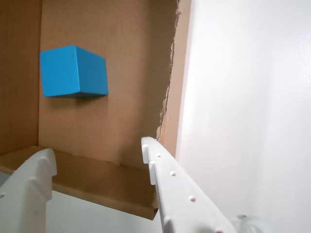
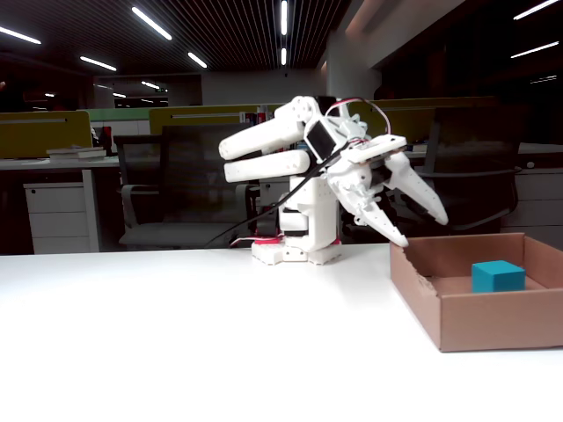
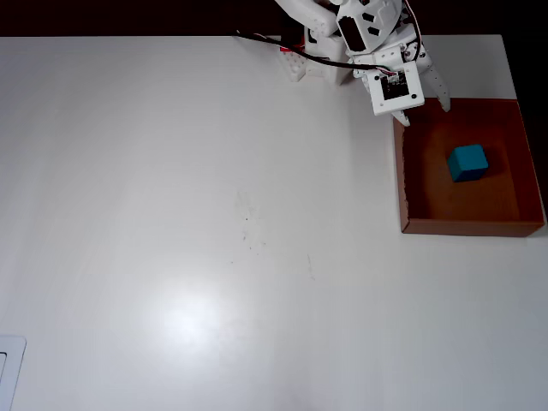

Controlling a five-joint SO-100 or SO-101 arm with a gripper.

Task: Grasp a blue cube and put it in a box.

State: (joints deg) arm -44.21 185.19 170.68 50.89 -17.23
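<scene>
The blue cube [image 1: 73, 70] [image 2: 498, 276] [image 3: 468, 163] rests on the floor of the box [image 1: 112, 131] [image 2: 475, 321] [image 3: 462, 227], a shallow brown cardboard tray at the table's right side in the overhead view. My white gripper [image 1: 97, 150] [image 2: 422, 230] [image 3: 425, 114] hangs open above the box's corner nearest the arm, with nothing between its fingers. It is clear of the cube. In the wrist view the two fingers frame the box's near wall, and the cube lies beyond them to the upper left.
The arm's base [image 2: 286, 251] [image 3: 300, 64] stands at the table's far edge with a dark cable [image 3: 265, 40] running off it. A torn box wall [image 1: 167, 92] borders white tabletop [image 3: 214, 214]. A white object [image 3: 8, 368] sits at the overhead view's lower left corner.
</scene>
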